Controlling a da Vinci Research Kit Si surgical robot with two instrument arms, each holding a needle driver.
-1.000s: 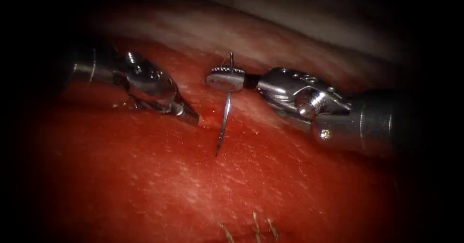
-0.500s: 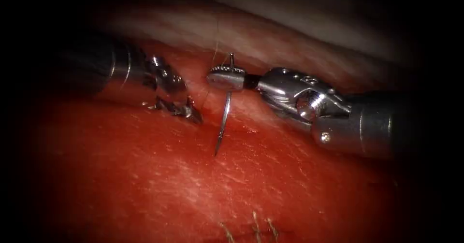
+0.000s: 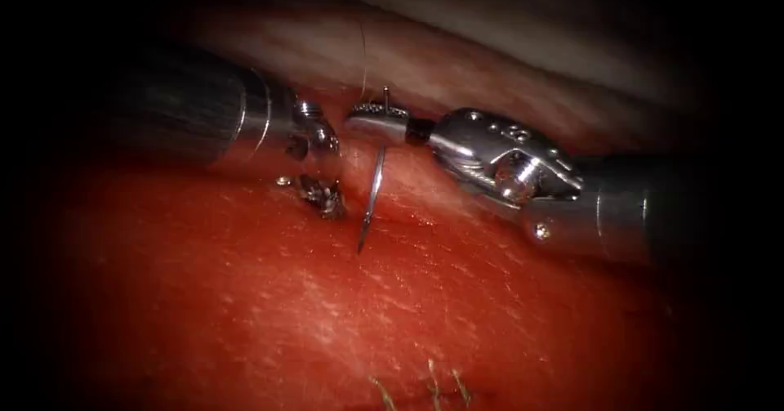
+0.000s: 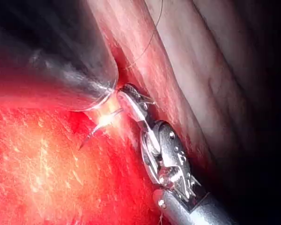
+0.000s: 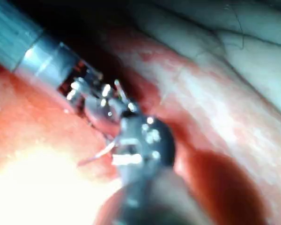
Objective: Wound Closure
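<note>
The right tool holds the needle tight near its blunt end, the long curve hanging down with its sharp tip just over the tissue, not in it, while the left tool, jaws unclear, sits just left, thread running far.

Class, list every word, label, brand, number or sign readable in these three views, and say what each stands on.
None: no text is readable on the right gripper, shut on the needle near its thread end, on the left gripper, or on the tissue.
</note>
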